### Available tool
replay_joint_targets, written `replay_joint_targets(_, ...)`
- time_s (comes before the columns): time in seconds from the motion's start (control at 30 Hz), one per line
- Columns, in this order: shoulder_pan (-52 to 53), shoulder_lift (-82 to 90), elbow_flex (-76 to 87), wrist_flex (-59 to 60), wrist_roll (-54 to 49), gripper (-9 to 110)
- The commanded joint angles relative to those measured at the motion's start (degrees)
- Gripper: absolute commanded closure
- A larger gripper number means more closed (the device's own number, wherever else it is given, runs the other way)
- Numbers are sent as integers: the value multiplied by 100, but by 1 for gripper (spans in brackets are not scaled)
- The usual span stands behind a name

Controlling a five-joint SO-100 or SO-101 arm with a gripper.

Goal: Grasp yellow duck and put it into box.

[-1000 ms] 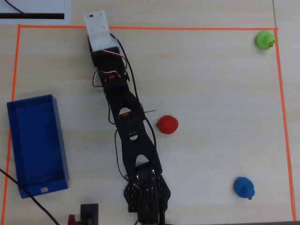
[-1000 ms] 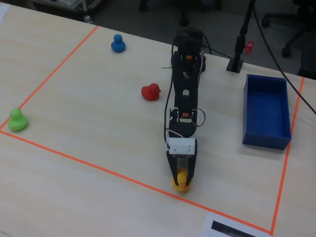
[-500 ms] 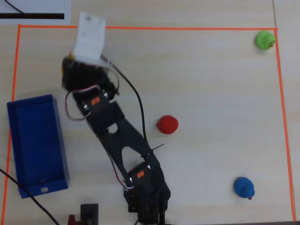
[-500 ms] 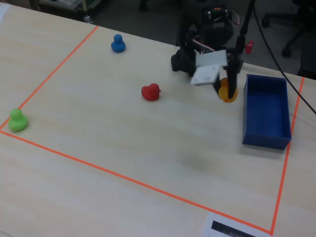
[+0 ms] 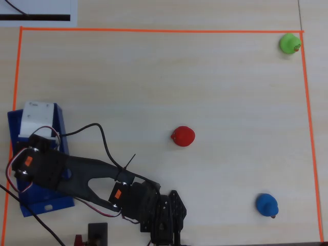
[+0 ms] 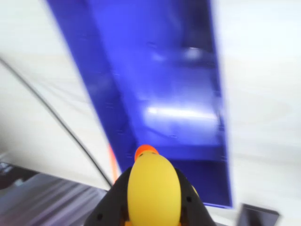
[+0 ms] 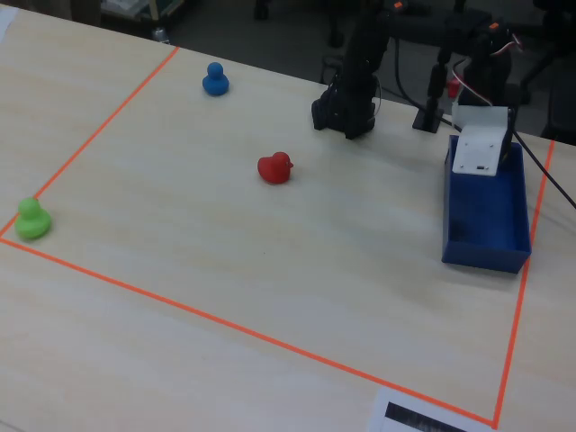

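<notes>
Hand (image 6: pixel 153 214) grips yellow duck (image 6: pixel 154 190) above box (image 6: pixel 178 94).

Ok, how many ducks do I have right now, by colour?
Yellow duck, held in the gripper over the box: 1
Red duck: 1
Green duck: 1
Blue duck: 1
Total: 4 ducks
</notes>
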Motion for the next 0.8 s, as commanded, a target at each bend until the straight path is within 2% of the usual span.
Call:
replay_joint_targets(0.0,-185,-220,-422,-360,88,101)
replay_joint_targets(0.13,-114,-668,-176,-791,35,101)
replay_joint_targets(0.27,-35,-756,316,-1125,-229,79)
replay_joint_targets(0.5,378,-483,211,-861,-817,58)
replay_joint_targets(0.53,483,-369,114,-773,-879,62)
replay_joint_targets(0.57,615,-202,18,-668,-940,71)
replay_joint_targets(0.63,967,290,-176,-439,-1090,99)
replay_joint_targets(0.77,2074,2250,545,-431,-2180,101)
